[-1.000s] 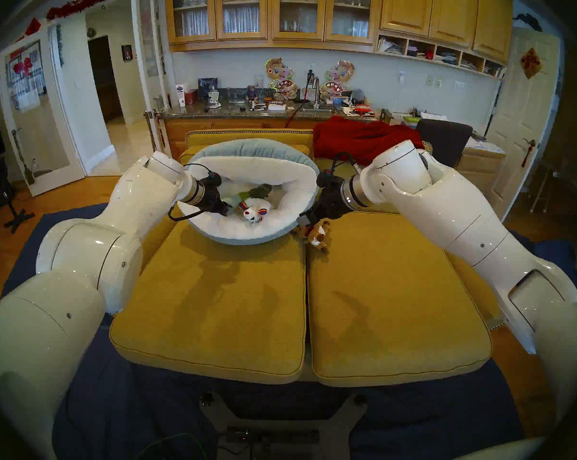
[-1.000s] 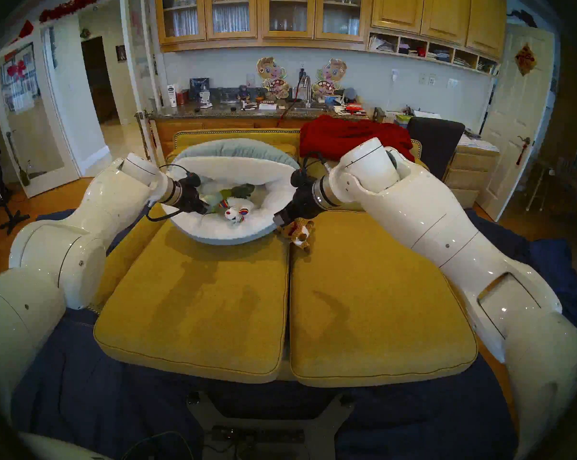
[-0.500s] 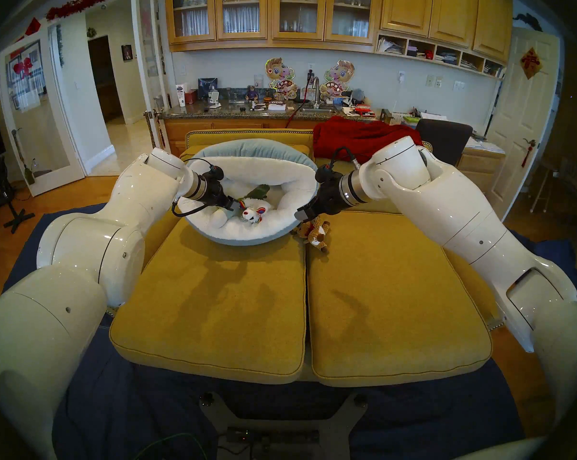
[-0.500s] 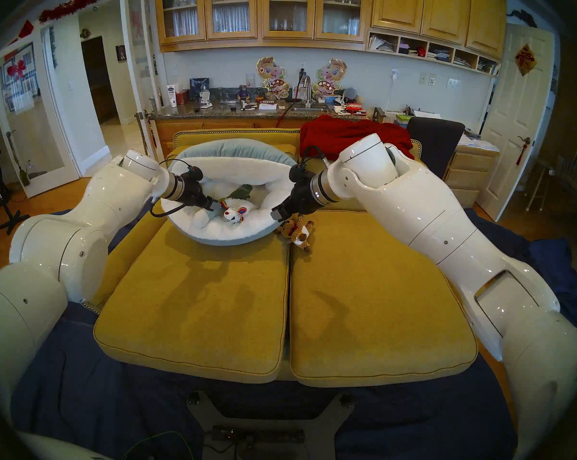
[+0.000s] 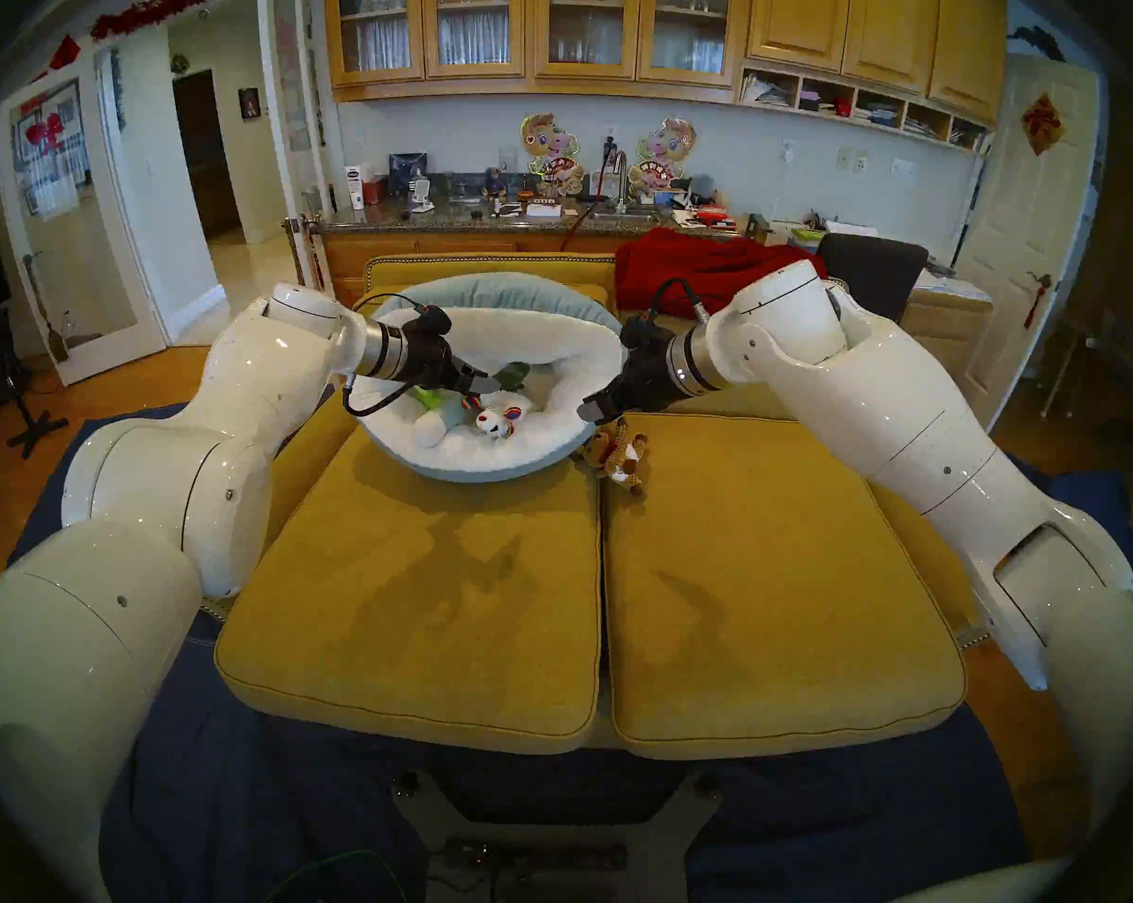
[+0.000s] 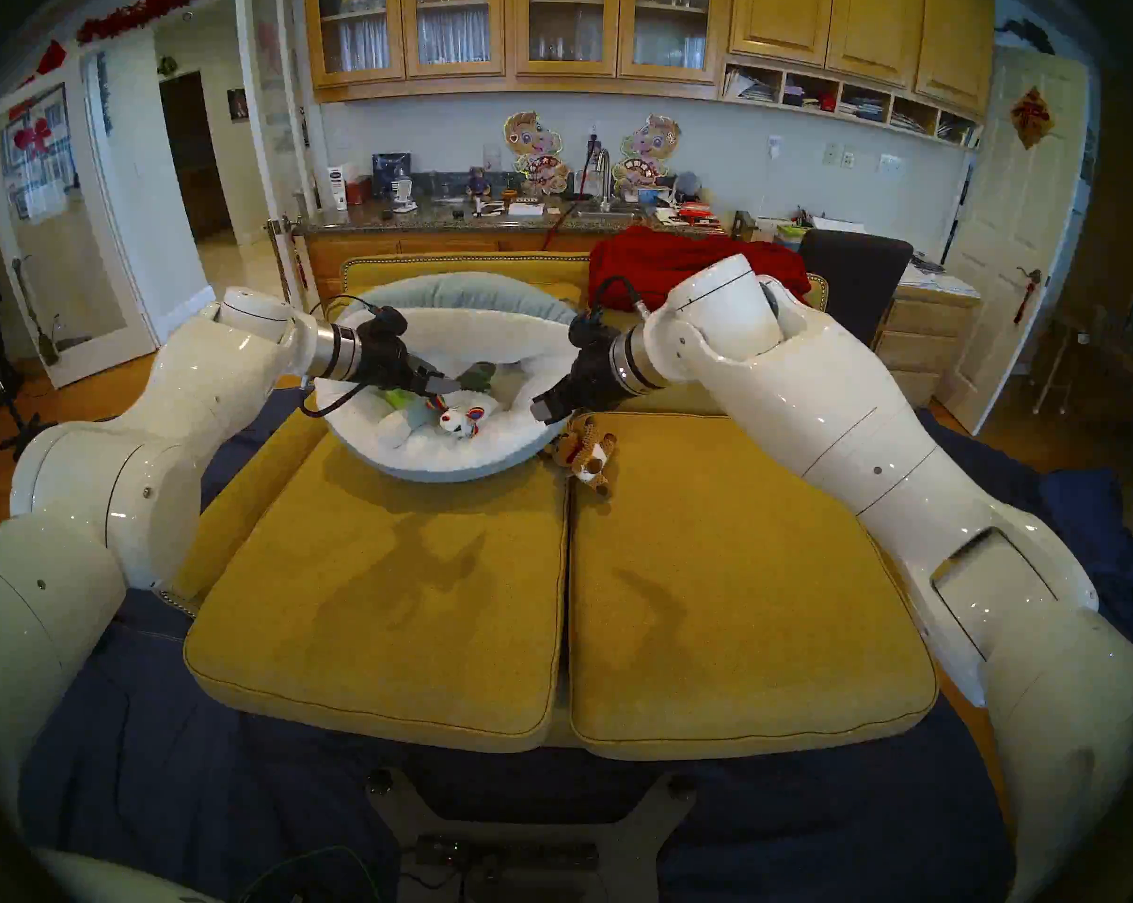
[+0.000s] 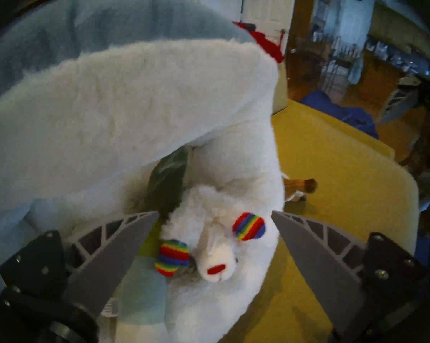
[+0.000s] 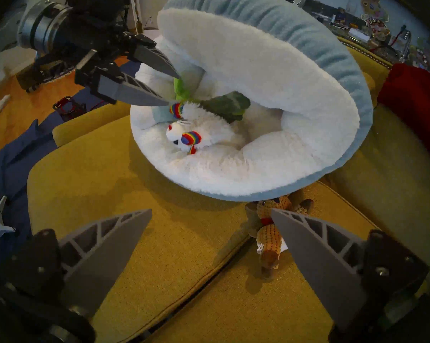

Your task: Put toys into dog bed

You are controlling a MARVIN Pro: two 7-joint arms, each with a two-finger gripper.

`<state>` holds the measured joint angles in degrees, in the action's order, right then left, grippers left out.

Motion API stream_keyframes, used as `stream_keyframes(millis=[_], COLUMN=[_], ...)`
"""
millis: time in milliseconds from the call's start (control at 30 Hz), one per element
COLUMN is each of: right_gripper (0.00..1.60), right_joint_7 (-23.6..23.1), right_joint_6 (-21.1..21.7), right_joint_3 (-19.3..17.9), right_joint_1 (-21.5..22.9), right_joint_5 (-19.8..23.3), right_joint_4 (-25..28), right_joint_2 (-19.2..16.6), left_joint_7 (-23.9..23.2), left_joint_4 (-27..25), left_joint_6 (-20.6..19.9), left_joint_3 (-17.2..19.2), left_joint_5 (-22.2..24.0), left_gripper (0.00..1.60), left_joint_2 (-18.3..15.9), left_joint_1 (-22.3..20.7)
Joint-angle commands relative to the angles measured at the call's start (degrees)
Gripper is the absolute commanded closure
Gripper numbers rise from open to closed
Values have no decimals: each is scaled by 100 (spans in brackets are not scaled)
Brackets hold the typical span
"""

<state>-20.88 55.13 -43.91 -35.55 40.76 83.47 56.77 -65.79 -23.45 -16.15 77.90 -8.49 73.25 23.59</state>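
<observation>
Cushions of mustard-yellow fabric (image 5: pixel 420 621) lie nearest you. Beyond them the brown knitted plush animal (image 5: pixel 619 462) is the one toy outside, tucked against the round white-fleece, pale-blue dog bed (image 5: pixel 479 475). Lower the right claw (image 5: pixel 606 414), fingers apart and empty, squarely over its body, clear of the rim. Inside lie the white plush animal with rainbow paws (image 5: pixel 500 421), long white-blue-green plush tube (image 5: pixel 436 425) and others. A second ago the left claw (image 5: pixel 479 382) was lower among them; now it stands raised, apart, empty.
</observation>
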Motion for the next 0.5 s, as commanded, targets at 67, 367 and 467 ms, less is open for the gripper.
stream_keyframes(millis=[67,367,467], right_gripper=[0,0,0], right_joint_7=[119,217,254], right_joint_6=[-13,-13,-13], right_joint_3=[-161,-148,-147], right_joint_1=[191,186,187], right_joint_5=[76,160,193], right_joint_4=[100,105,110], right_joint_2=[-12,-16,-17], left_joint_7=[-878,-1813,-1921], left_joint_4=[-497,-952,-1196], left_joint_6=[227,323,353], left_joint_3=[131,245,300], left_joint_5=[345,539,628], left_gripper=[0,0,0], left_joint_2=[-488,-854,-968], left_joint_1=[91,536,719])
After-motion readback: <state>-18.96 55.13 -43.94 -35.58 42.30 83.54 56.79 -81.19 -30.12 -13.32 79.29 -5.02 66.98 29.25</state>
